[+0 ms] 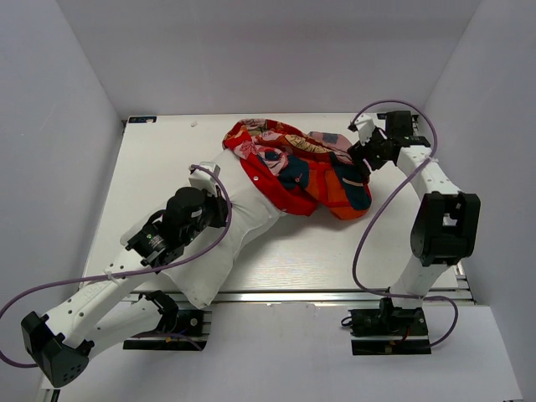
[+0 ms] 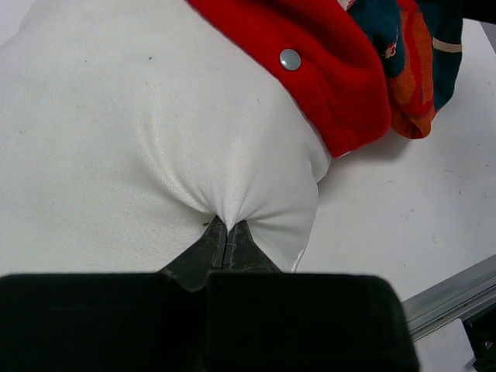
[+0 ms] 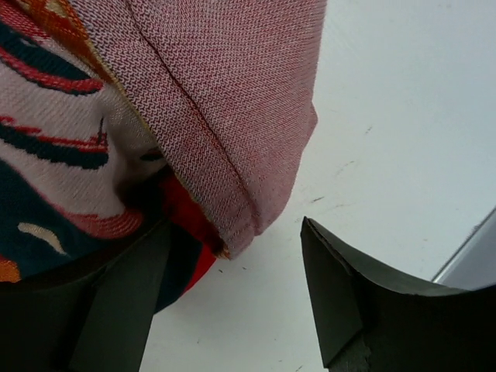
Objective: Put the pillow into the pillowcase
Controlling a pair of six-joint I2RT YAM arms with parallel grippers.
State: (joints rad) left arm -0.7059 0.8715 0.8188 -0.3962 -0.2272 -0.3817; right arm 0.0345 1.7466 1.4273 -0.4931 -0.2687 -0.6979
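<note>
The left arm (image 1: 100, 289) stretches from the lower left of the top view toward the centre. The left tool (image 2: 226, 236) is clamped tight, fingertips together on a pinch of pillow (image 2: 116, 116). The right arm (image 1: 429, 177) bends at upper right, and the right tool (image 3: 232, 294) is spread wide.

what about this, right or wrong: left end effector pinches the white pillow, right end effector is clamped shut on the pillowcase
Wrong: the right end effector is open, jaws apart at the pillowcase hem (right wrist view). The left end effector does pinch the pillow.
</note>
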